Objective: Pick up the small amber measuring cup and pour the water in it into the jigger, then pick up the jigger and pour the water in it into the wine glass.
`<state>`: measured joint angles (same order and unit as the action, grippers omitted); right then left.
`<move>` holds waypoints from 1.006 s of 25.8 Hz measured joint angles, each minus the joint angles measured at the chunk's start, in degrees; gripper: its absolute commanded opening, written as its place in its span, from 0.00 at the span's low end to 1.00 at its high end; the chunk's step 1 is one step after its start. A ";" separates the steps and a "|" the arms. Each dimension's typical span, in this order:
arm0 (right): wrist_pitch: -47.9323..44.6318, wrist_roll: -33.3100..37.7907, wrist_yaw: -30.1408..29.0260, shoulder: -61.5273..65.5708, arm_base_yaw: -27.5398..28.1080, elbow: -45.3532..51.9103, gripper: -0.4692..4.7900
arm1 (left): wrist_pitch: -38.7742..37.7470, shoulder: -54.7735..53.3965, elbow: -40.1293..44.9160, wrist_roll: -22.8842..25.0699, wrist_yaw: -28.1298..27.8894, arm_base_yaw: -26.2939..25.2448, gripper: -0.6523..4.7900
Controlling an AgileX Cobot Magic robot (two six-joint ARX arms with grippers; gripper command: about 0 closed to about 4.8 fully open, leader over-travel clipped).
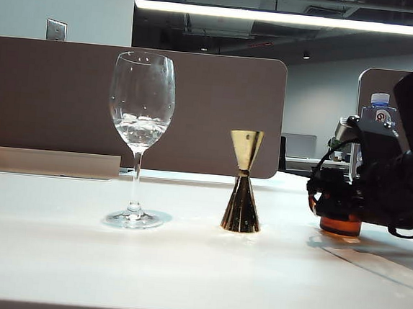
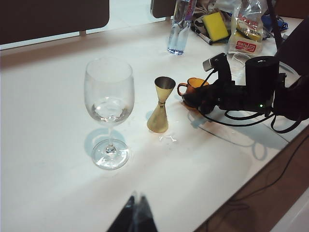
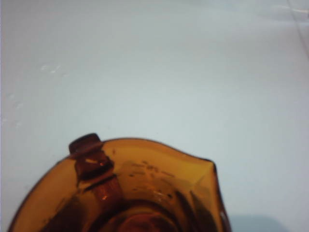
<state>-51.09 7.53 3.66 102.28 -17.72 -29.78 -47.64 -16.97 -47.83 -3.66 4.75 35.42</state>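
Right end effector point(image 2: 195, 99) down at the small amber measuring cup point(image 2: 192, 90), which stands on the white worktop point(image 1: 182, 268) just beside the jigger point(image 1: 243, 192) — jaws hidden, so cannot tell whether grasping or released. Jigger upright between cup and wine glass point(image 1: 139, 130), apart from both; a little water point(image 1: 141, 128) in the glass bowl. Left end effector point(image 2: 135, 215) near the worktop's front edge, well apart from the vessels — fingertips together, clenched on nothing.

A translucent orange-brown glass measuring cup point(image 3: 125, 193), a shiny gold metal hourglass jigger point(image 1: 244, 183) (darker lower cone), a clear stemmed wine glass point(image 1: 139, 130), all on a white table point(image 1: 181, 275).
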 measured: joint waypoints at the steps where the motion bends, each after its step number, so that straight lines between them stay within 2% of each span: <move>1: -0.04 2.62 1.64 0.00 -0.04 0.00 0.56 | 0.00 0.00 0.00 0.00 -0.02 0.00 0.12; 3: -0.07 5.05 4.13 0.00 -0.02 0.00 0.55 | 0.02 0.00 0.00 0.00 -0.02 0.00 0.12; 6: 0.13 5.51 6.47 0.00 -0.15 -0.02 0.55 | 0.00 0.00 0.00 0.00 -0.02 0.00 0.12; 11: 2.89 5.51 13.70 -0.24 -1.53 -0.39 0.55 | 0.02 0.00 0.00 0.00 0.00 0.00 0.12; 13: 3.13 5.53 14.49 -0.24 -1.97 -0.44 0.61 | 0.00 0.00 0.00 0.00 -0.04 0.00 0.12; 18: 5.99 5.70 18.49 -0.13 -3.58 -0.55 0.64 | 0.02 0.00 0.00 0.00 -0.02 0.00 0.12; 19: 6.19 5.73 19.10 -0.13 -3.61 -0.50 0.68 | 0.00 0.00 0.00 0.00 -0.02 0.00 0.12; 24: 7.48 5.97 19.47 -0.13 -3.58 -0.44 1.00 | 0.00 0.00 0.00 0.00 -0.02 0.00 0.12; 26: 7.50 5.97 19.54 -0.13 -3.54 -0.44 1.00 | 0.00 0.00 0.00 0.00 -0.02 0.00 0.12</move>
<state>-43.59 13.50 23.20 102.15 -21.26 -30.22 -47.64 -16.97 -47.83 -3.66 4.73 35.42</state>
